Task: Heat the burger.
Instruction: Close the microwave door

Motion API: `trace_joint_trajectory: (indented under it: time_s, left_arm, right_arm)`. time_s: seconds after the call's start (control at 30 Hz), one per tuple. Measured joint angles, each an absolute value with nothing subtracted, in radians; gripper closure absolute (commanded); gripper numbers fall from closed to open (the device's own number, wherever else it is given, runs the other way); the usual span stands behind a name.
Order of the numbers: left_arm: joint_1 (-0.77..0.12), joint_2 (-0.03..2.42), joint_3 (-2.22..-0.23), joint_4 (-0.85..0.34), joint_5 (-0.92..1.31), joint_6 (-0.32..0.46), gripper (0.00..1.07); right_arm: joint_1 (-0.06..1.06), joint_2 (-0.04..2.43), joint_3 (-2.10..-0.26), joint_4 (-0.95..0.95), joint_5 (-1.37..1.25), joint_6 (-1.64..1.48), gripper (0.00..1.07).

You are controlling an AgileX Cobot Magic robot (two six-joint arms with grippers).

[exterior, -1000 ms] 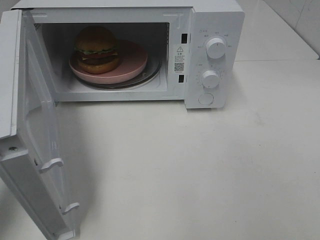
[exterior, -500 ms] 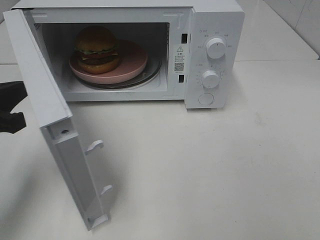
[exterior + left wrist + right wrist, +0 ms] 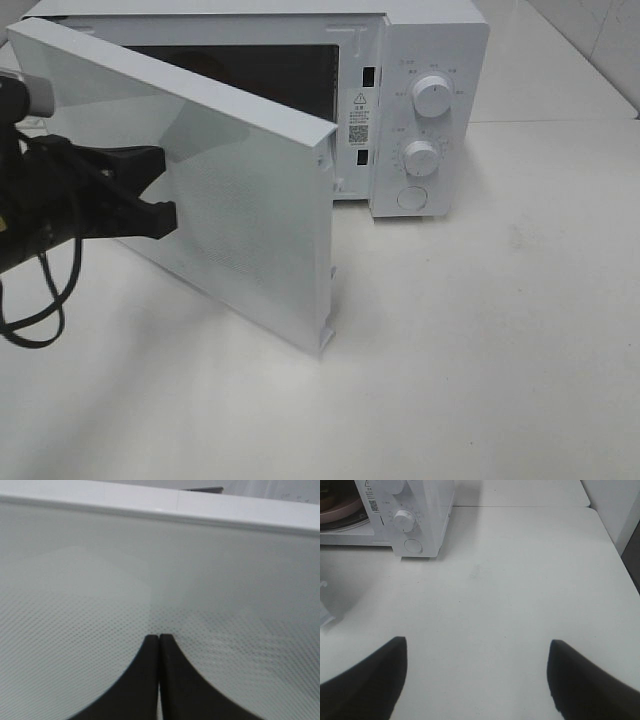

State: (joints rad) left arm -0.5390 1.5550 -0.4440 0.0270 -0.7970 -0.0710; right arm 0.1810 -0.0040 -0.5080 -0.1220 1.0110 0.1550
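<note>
In the high view the burger is hidden behind the white microwave door, which stands about half closed. My left gripper is shut and presses its black tips against the door's outer face. In the left wrist view the left gripper has both fingers together on the dotted door window. My right gripper is open and empty, hovering over bare table to the right of the microwave. Only part of the pink plate and burger inside the oven shows in the right wrist view. The right gripper is out of the high view.
The white microwave stands at the back of the white table. On its right panel are two knobs and a round button. A black cable hangs from the left arm.
The door has swung from wide open to about half closed. My left gripper came in from the left edge against it. The burger and plate went out of the high view.
</note>
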Motion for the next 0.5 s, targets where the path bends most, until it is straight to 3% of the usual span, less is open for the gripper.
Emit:
trace_joint_trajectory:
  time_s: [0.27,0.5]
  left_arm:
    - [-0.619,1.647,-0.559,-0.056,-0.797,-0.054,1.07]
    - [-0.695,1.74,-0.695,-0.169,-0.796,0.013,1.07]
  right_arm:
    - [0.181,-0.004,-0.508,-0.122,1.011,0.155,0.32]
    - [0.181,-0.004,-0.508,-0.122,1.011,0.155,0.32]
